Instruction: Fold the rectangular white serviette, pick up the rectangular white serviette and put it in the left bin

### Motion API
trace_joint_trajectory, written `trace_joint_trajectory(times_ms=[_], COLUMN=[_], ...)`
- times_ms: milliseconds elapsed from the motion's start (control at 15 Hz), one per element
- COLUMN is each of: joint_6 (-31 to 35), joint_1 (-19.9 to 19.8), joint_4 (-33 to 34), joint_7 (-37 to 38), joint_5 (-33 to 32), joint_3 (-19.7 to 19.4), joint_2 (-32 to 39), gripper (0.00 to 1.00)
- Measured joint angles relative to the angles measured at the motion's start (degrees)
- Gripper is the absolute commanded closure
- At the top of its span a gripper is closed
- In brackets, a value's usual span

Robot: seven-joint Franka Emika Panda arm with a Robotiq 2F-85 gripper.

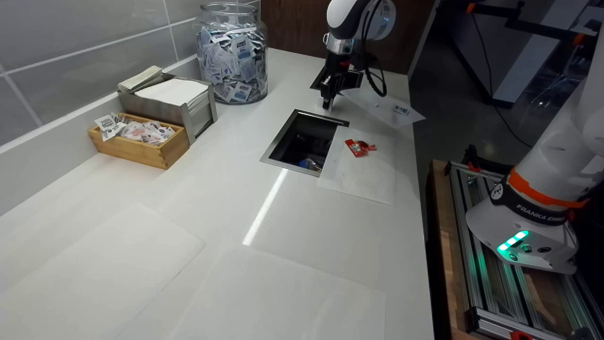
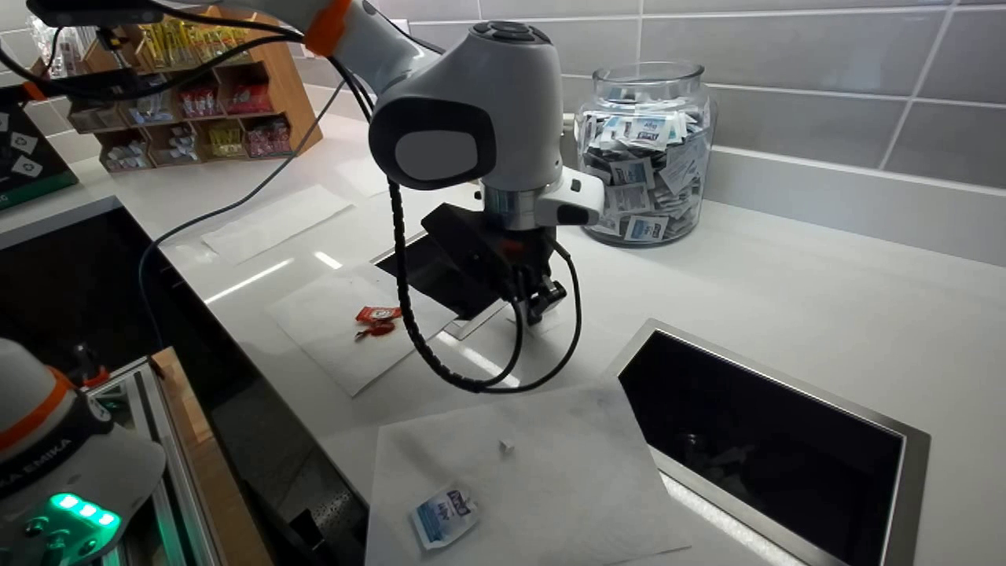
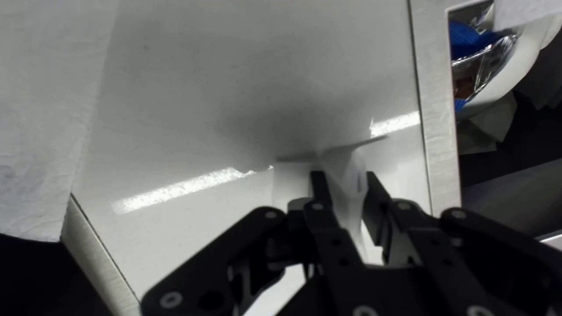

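Observation:
My gripper (image 3: 344, 173) points down over the strip of white counter between two built-in bins, also seen in both exterior views (image 1: 327, 101) (image 2: 538, 310). Its fingers are nearly closed, with a bent, bunched white serviette (image 3: 348, 181) between them. Blur hides some of the folds. The serviette is mostly hidden in the exterior views, with a pale bit under the fingertips. The left bin (image 1: 288, 166) is beside the gripper; its rim (image 3: 441, 131) and rubbish inside show at the right of the wrist view. The right bin (image 2: 786, 379) lies on the other side.
A flat serviette (image 1: 363, 179) with a red wrapper (image 1: 358, 148) lies by the left bin. Another sheet (image 2: 542, 487) with a wipe packet (image 2: 445, 516) lies by the right bin. A glass jar (image 1: 233, 66), napkin holder (image 1: 160, 106) and wooden box (image 1: 141, 148) line the wall.

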Motion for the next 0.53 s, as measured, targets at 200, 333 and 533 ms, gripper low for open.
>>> trace_joint_trajectory(times_ms=[200, 333, 533], joint_6=[-0.2, -1.1, -4.2], joint_1=[0.0, 0.0, 0.0], joint_4=[-0.6, -0.9, -1.3], joint_7=[2.1, 3.6, 6.1], joint_5=[0.0, 0.1, 1.9], joint_3=[-0.3, -0.5, -0.6], joint_2=[-1.7, -3.0, -4.6], gripper=[0.21, 0.06, 0.0])
